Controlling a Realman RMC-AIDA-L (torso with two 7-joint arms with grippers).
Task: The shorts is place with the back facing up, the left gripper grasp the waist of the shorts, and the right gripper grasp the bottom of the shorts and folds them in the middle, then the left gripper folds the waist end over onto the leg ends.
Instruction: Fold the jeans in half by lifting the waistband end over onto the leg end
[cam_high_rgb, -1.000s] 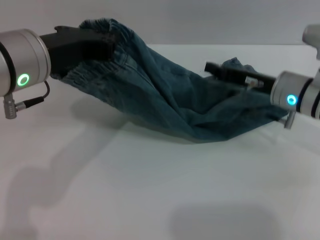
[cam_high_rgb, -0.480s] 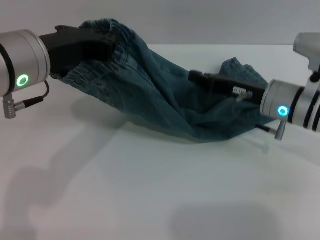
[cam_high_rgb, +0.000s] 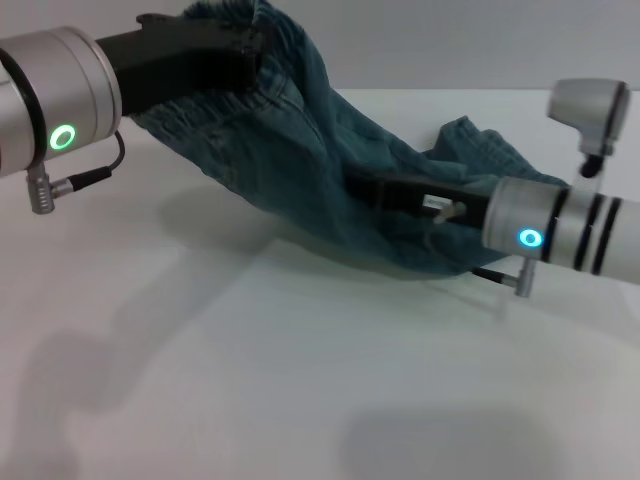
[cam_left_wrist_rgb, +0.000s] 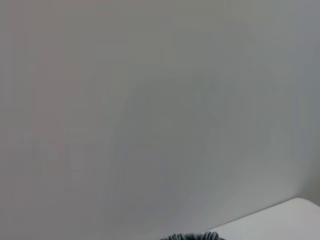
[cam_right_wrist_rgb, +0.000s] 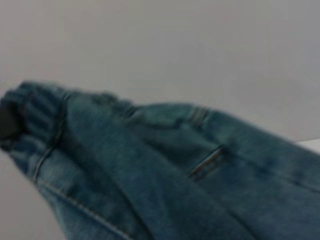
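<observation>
- The white worktop (cam_high_rgb: 300, 380) lies bare on the near side of the shorts; only shadows fall on it there.
- The shorts (cam_high_rgb: 340, 190) hang as a long sling of denim, their low middle sagging onto the worktop and only the waist end held up. They look already folded lengthwise, so I judge the first fold done.
- The right claw (cam_high_rgb: 365, 188), on the arm with the bluish light, lies low across the leg ends (cam_high_rgb: 480, 150), its tip buried in the cloth near the shorts' middle. Whether its fingers grip the denim or merely rest on it I cannot tell.
- The left claw (cam_high_rgb: 245, 55), on the arm with the green light, is clamped on the waist of the shorts (cam_high_rgb: 225, 15), holding that end high above the rest of the shorts.
- The long axis of the shorts runs from the raised waist down and across to the leg ends on the worktop; the waist points up and to the robot's left.
- What is left, as I judge it, is the second fold: carrying the waist end over onto the leg ends and letting go.
</observation>
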